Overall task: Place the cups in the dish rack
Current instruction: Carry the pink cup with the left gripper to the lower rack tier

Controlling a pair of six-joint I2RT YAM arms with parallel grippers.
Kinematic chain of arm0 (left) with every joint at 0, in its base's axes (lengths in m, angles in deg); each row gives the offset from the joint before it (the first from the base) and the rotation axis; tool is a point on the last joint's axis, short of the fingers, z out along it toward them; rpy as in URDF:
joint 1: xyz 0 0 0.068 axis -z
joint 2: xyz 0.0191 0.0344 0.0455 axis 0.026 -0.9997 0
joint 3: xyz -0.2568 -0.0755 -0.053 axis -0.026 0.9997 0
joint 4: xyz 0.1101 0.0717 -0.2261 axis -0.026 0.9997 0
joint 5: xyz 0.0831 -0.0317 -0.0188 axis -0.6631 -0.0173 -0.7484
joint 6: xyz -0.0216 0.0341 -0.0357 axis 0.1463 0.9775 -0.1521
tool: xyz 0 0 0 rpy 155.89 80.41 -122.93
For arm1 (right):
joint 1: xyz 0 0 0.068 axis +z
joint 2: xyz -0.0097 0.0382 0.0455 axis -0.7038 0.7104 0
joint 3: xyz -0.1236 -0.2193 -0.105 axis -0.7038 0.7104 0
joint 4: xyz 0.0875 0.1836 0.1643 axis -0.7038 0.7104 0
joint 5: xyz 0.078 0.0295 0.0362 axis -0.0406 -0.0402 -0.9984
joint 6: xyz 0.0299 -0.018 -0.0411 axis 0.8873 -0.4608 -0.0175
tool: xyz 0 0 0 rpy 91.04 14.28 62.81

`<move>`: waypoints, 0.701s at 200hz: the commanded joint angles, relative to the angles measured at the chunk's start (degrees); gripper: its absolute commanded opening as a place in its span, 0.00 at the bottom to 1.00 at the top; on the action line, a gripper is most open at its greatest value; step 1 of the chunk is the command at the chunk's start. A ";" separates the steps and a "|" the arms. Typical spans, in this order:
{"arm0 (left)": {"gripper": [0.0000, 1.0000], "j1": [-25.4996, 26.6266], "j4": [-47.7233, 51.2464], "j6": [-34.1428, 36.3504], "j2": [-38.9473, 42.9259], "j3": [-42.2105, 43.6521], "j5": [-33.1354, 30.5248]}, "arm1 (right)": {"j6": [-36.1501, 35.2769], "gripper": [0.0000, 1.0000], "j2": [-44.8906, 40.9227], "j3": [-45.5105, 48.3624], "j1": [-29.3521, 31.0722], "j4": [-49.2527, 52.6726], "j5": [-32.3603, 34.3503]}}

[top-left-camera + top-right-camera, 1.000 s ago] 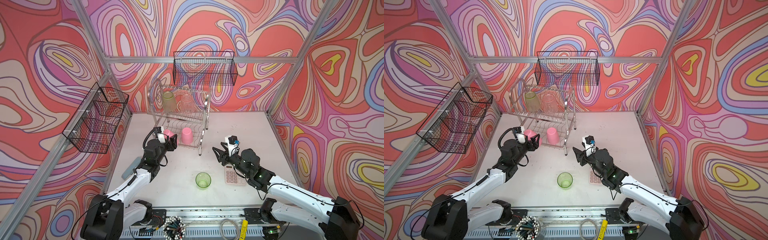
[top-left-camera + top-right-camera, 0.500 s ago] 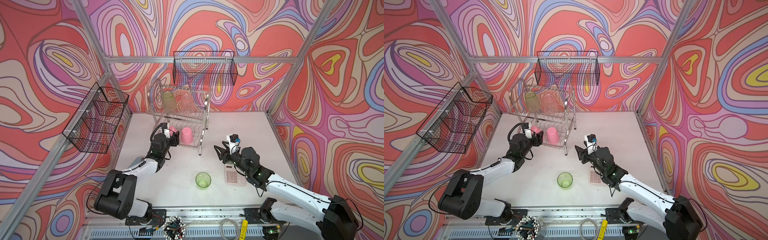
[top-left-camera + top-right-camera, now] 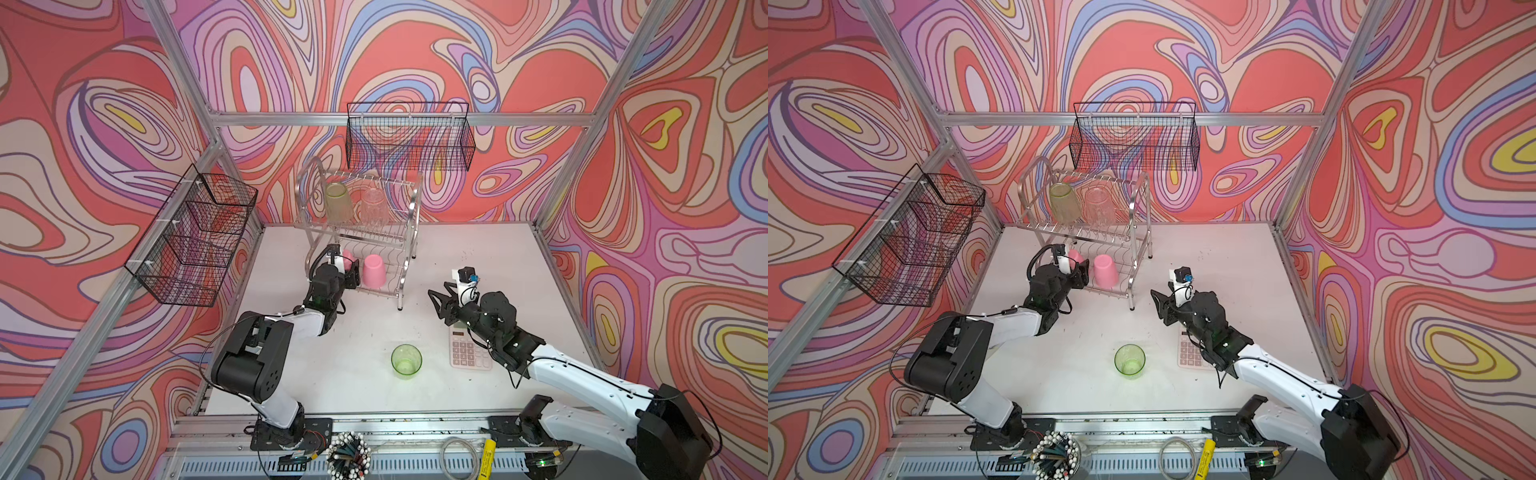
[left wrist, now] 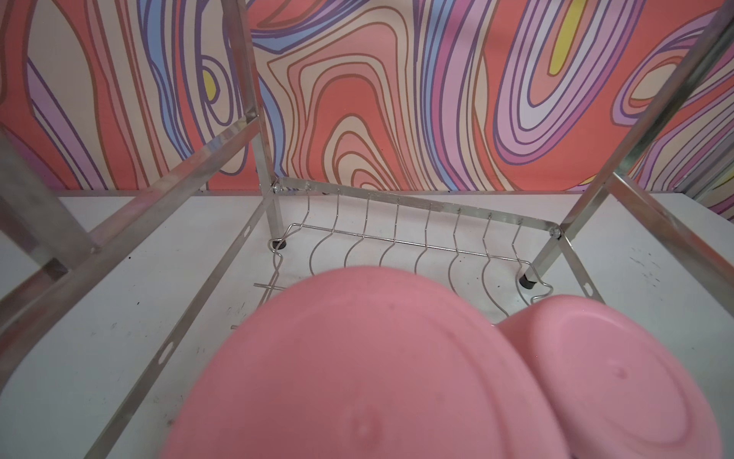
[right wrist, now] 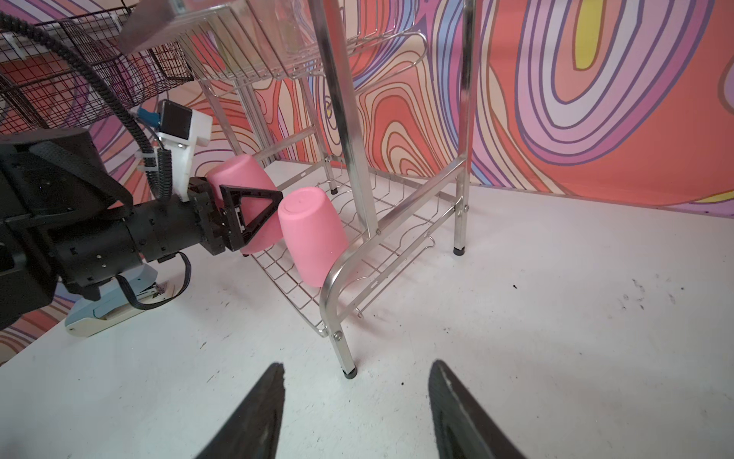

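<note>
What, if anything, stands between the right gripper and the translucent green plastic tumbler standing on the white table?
Nothing visible does. The right gripper is open and empty, and only bare white table lies between it and the translucent green plastic tumbler. The pale calculator lies off to the side, under the arm.

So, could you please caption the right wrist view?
Left gripper holds one pink cup beside a second pink cup on the dish rack.

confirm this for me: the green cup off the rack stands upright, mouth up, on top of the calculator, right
Not quite. The green cup stands upright, mouth up, but on the bare table beside the calculator, not on top of it. Both top views show a strip of table between them.
</note>
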 commanded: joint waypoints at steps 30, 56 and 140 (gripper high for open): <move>0.56 0.16 -5.64 3.61 -3.85 -4.59 -0.84 | 0.58 0.60 2.13 0.40 -1.16 -1.75 -1.42; 0.56 0.16 -6.64 4.13 -5.50 -4.99 -1.48 | 0.77 0.60 2.97 0.28 -1.82 -2.20 -2.06; 0.57 0.17 -8.05 3.71 -10.31 -6.75 -4.05 | 1.12 0.59 4.42 0.28 -2.97 -3.01 -2.93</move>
